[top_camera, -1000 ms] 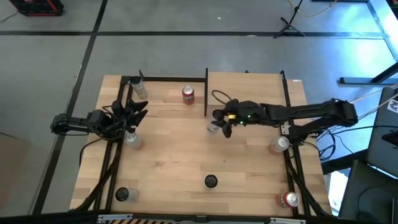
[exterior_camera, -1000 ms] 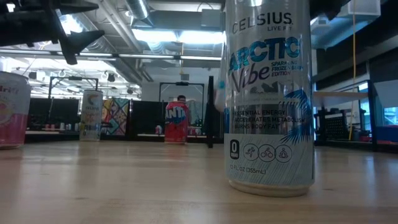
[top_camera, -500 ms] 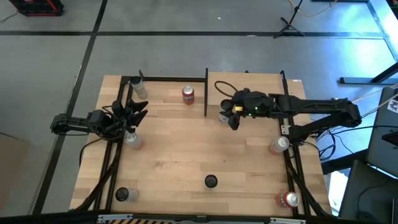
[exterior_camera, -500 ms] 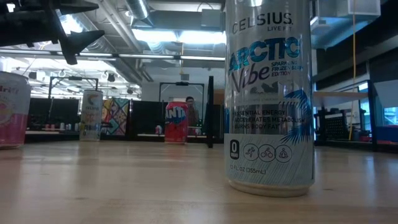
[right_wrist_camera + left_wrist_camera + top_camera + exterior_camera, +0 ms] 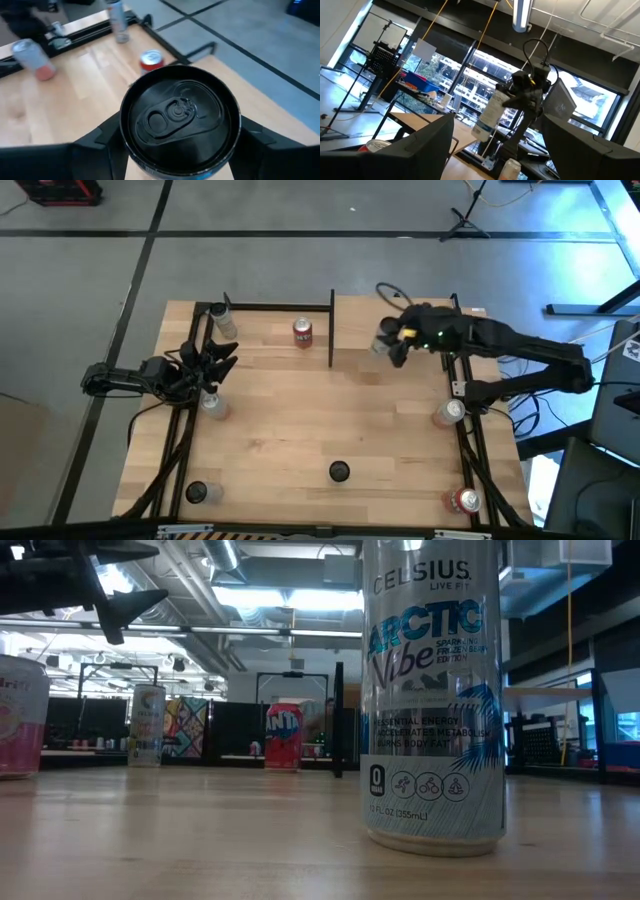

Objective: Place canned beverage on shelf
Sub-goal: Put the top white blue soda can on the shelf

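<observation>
My right gripper [image 5: 390, 346] is shut on a pale canned beverage [image 5: 382, 340], held in the air over the table's far right part, above the light-wood shelf [image 5: 355, 315]. The right wrist view looks onto the can's black top [image 5: 177, 112]. The left wrist view shows the same can [image 5: 487, 116] far off, below the right arm's gripper. My left gripper [image 5: 226, 360] waits open at the table's left edge, holding nothing. My right gripper pinches the can between its two fingers, one on each side of the wall just under the top rim [image 5: 125, 137]. The fingers [image 5: 250, 140] slant down from the table's right side. The can is lifted clear, hanging below the fingers with its top toward the wrist.
A red can [image 5: 303, 332] stands beside the black post [image 5: 331, 330] at the shelf's left end. A black-topped can [image 5: 340, 471] stands at the near middle. More cans stand at the far left [image 5: 222, 320], by my left gripper [image 5: 212, 402], near left [image 5: 197, 492], right [image 5: 449, 412] and near right [image 5: 464, 500].
My right gripper has risen and gone from the table's middle toward the far right edge, carrying the can over the shelf area. It has also tipped. The can stays clear of the table and has left the low view.
</observation>
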### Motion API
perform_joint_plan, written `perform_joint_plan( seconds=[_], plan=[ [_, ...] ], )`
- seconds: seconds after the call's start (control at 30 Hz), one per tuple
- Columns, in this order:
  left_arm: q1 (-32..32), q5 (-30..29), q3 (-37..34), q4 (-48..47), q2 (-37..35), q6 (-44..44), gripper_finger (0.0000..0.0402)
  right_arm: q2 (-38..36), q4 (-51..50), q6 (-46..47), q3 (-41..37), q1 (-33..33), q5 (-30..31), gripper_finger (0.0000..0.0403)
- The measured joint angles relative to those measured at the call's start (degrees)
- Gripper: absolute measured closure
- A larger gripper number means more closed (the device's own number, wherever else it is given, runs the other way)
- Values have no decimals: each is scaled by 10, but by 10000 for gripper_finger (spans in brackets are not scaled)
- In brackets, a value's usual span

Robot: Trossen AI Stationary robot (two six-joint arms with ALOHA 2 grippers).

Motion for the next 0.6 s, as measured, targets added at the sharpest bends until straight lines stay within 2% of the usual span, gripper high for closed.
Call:
perform_joint_plan(
  seconds=[0.27, 0.6],
  plan=[
    [0, -4, 0, 0, 0, 0, 109, -46, -40, -9, 0, -88, 6, 168],
    [0, -18, 0, 0, 0, 0, 109, -53, -78, -51, 0, -218, -10, 168]
  ],
)
